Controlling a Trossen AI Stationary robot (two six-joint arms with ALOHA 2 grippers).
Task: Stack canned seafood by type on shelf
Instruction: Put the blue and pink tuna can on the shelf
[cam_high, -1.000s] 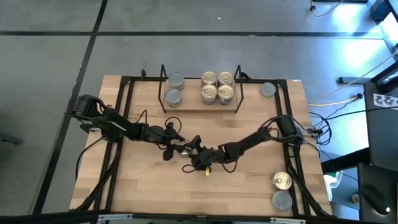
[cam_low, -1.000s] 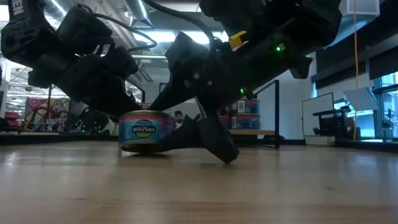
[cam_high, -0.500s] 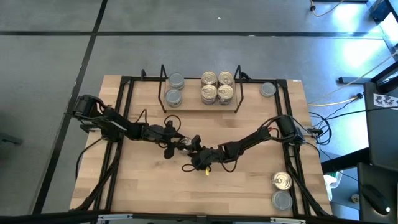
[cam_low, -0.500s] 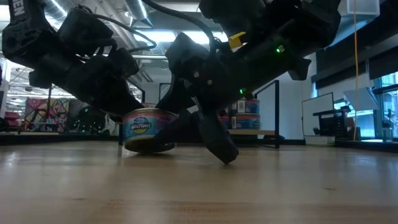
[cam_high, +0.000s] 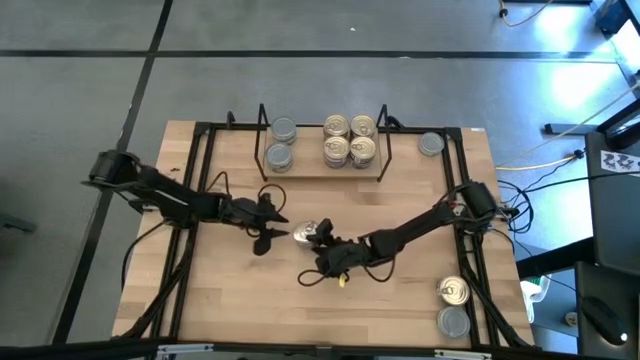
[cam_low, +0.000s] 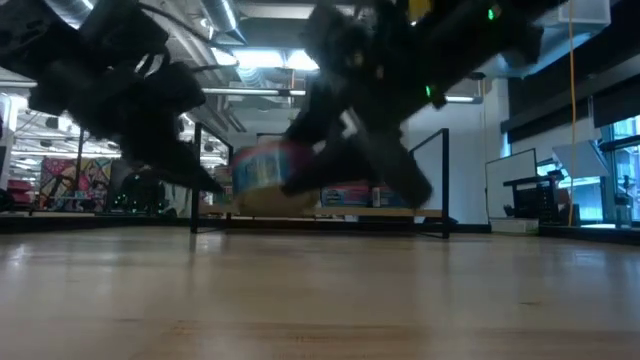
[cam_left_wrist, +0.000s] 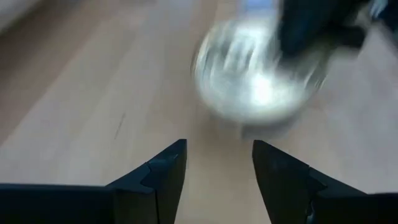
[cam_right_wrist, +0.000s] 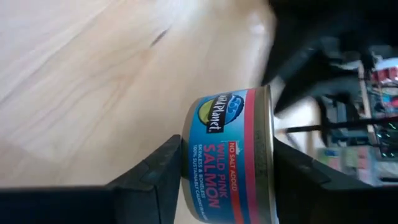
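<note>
While clamping a can (cam_right_wrist: 231, 155), right hand (cam_right_wrist: 227, 165) rises.

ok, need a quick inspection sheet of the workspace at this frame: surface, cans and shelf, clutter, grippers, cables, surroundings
Surface: wooden tabletop, black frame around it.
Shelf: two grey-topped cans on its left part, four gold-topped cans on its right.
Loose cans: one grey-topped at the far right corner; one gold-topped and one grey-topped at the near right.
Salmon can: lifted off the table mid-table.
Clutter: nothing seen.
Right gripper: shut on the salmon can.
Left gripper: open, empty, beside the can.
Cables: along both arms, more off the table's right edge.
Surroundings: grey floor; workshop room behind.
</note>
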